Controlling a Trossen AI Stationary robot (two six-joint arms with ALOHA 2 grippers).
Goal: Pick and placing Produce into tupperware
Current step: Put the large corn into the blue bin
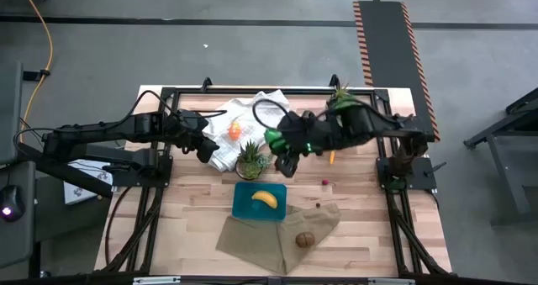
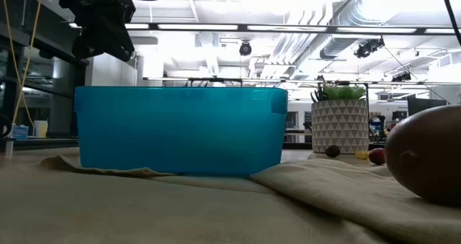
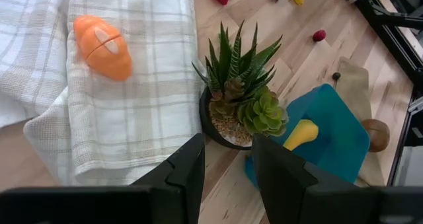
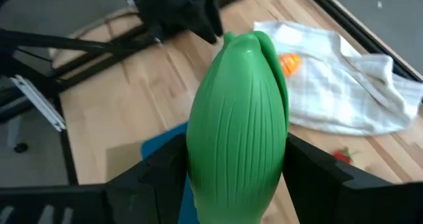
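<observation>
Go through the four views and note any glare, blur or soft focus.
Low view: ceiling lights blow out to white glare behind the tupperware, and the potato at the edge is soft, too near the lens. Right wrist view: the green leafy vegetable in the right end effector is slightly blurred, as is the background. Left wrist view: sharp on the potted plant. High view: even light, no glare.

The banana (image 1: 265,198) lies in the tupperware (image 1: 245,206), the potted plant (image 1: 250,159) just behind it, the potato (image 1: 305,240) on the cloth (image 1: 261,239) in front.

bananas (image 1: 265,198): 1 | potatoes (image 1: 305,240): 1 | green leafy vegetables: 1 | containers (image 1: 245,203): 1 | potted plants (image 1: 250,160): 2
</observation>
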